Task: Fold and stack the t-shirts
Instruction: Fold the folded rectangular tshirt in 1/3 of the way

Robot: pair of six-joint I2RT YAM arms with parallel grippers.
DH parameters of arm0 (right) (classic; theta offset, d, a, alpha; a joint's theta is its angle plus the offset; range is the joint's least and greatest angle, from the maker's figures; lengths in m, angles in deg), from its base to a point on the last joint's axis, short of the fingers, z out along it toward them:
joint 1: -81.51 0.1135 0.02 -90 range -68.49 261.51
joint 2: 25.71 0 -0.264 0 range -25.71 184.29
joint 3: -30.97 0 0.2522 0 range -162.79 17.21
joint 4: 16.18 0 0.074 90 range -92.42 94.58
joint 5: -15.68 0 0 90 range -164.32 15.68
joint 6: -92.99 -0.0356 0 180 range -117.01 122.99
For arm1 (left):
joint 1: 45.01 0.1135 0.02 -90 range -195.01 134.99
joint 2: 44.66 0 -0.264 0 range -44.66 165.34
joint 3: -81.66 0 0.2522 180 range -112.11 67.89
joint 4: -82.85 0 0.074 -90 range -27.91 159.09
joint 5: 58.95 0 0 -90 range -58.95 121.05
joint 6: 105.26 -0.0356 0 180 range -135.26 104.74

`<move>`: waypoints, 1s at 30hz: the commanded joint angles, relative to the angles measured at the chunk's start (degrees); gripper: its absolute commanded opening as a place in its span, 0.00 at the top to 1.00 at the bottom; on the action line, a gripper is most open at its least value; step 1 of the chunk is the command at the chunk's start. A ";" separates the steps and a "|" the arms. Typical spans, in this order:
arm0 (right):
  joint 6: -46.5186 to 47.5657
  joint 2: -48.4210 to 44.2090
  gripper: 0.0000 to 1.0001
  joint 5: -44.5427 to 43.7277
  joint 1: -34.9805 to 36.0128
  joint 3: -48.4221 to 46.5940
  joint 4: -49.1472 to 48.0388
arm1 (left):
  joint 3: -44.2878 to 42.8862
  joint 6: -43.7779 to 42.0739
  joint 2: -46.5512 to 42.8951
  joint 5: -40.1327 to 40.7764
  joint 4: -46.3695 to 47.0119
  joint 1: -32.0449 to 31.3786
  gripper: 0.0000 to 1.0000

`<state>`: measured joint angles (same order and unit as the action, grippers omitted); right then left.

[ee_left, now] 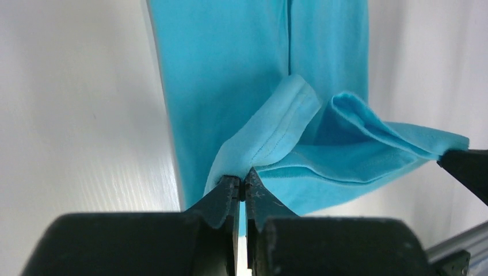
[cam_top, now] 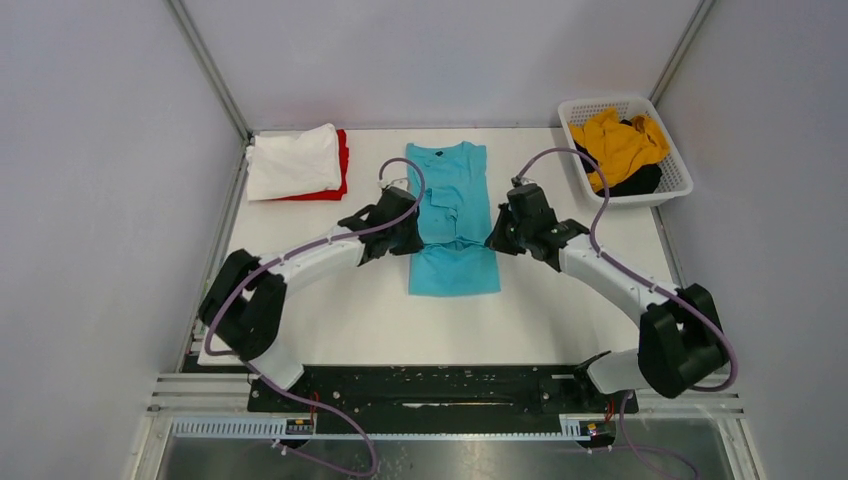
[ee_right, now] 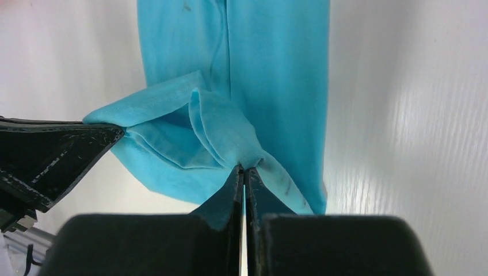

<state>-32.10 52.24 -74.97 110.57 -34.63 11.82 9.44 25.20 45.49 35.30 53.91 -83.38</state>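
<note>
From above, I see the turquoise t-shirt (cam_top: 452,262) lying lengthwise at the middle of the table (cam_top: 350,320), collar far, hem near. My left gripper (cam_top: 412,236) pinches its left edge and my right gripper (cam_top: 494,239) its right edge, both about midway down. The white t-shirt (cam_top: 292,160) sits folded on the red t-shirt (cam_top: 343,168) at far left. The mustard-yellow t-shirt (cam_top: 618,145) and black t-shirt (cam_top: 640,181) lie in the basket (cam_top: 676,182) at far right.

Left wrist: jaws clamped on a stitched turquoise fold.

Right wrist: jaws clamped on bunched cloth.
</note>
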 commanded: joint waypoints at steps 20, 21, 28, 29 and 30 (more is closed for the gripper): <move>8.14 31.86 0.38 11.94 -10.31 -29.08 -1.49 | -29.30 -7.77 23.80 -6.51 -6.40 12.07 0.28; 8.90 31.48 0.34 11.83 -10.35 -29.44 -0.81 | -28.67 -7.98 22.40 -6.13 -6.47 12.11 0.17; 6.79 18.39 0.24 9.73 -10.29 -11.09 -4.81 | -6.96 -4.90 6.89 -12.28 3.65 11.37 0.01; 5.76 16.30 0.24 10.61 -10.32 -8.11 -5.29 | -3.80 -3.70 5.10 -12.76 4.56 10.78 0.01; 4.83 14.41 0.25 11.56 -10.26 -4.82 -5.77 | -0.71 -2.96 3.45 -12.81 5.35 9.72 0.01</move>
<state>-24.69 75.32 -65.20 100.30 -48.62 7.27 -1.16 19.11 56.52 26.73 53.39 -71.42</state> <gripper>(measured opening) 0.755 0.989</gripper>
